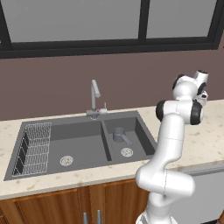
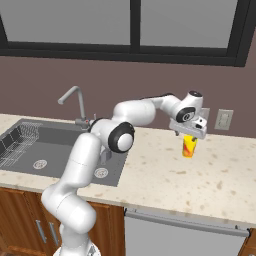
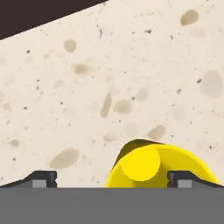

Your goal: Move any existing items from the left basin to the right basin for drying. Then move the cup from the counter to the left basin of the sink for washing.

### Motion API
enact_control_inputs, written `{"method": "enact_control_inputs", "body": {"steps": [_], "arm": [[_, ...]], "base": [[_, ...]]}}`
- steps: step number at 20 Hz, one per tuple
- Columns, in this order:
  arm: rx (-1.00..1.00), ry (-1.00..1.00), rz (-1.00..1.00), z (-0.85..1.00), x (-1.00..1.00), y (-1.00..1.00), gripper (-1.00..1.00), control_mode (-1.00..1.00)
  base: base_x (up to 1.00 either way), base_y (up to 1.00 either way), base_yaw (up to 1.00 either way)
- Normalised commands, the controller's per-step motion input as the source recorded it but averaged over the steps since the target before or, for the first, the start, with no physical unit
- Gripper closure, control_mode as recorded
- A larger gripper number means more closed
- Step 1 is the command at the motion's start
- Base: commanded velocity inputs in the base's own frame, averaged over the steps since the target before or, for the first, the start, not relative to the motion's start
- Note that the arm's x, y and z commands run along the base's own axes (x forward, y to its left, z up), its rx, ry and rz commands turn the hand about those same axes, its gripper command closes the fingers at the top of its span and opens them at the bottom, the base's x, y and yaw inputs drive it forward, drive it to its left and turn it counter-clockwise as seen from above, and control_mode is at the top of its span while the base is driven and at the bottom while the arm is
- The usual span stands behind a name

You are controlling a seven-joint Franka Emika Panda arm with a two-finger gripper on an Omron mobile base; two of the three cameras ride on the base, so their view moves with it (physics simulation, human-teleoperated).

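Two-finger gripper (image 3: 116, 179) has its jaws spread wide, pointing down at the small yellow tumbler cup (image 3: 151, 164). Hand view: one dark fingertip sits over the right part of the cup, the other well off to its left, so the cup is off-centre between them, nearer the right finger. No clear contact, nothing pinched. In the right base view the gripper (image 2: 189, 134) hangs right above the same cup (image 2: 189, 146), which stands upright on the beige speckled stone counter (image 2: 165, 172), red-orange mark on its side, well right of the sink.

White arm reaches over from the base across the counter. Dark grey two-basin sink (image 1: 83, 144) is recessed in the counter; slim silver faucet (image 1: 94, 98) behind the divider. Small grey metal pot with short straight handle (image 1: 120, 134) sits upright in the narrower right basin (image 1: 135, 127), above its round drain. Wider left basin (image 1: 81, 146) holds a wire dish rack (image 1: 35, 146) along its left side plus a round drain.

Brown backsplash wall, dark-framed window above, wall outlet (image 2: 223, 119) behind the cup, wooden cabinet doors (image 1: 65, 203) under the counter.
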Motion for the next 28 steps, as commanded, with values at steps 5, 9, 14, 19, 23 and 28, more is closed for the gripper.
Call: {"method": "enact_control_inputs", "body": {"steps": [5,9,14,19,23,28], "arm": [[0.0,0.0,0.0,-0.09,0.0,0.1,-1.0,-1.0],[0.0,0.0,0.0,-0.15,0.0,0.09,-1.0,-1.0],[0.0,0.0,0.0,-0.16,0.0,0.1,-1.0,-1.0],[0.0,0.02,0.0,-0.2,0.0,0.06,1.0,-1.0],[0.0,0.07,0.0,-0.01,0.0,0.0,1.0,-1.0],[0.0,0.02,0.0,-0.03,-0.02,0.0,1.0,-1.0]], "base": [[0.0,0.0,0.0],[0.0,0.0,0.0],[0.0,0.0,0.0],[0.0,0.0,0.0],[0.0,0.0,0.0],[0.0,0.0,0.0]]}}
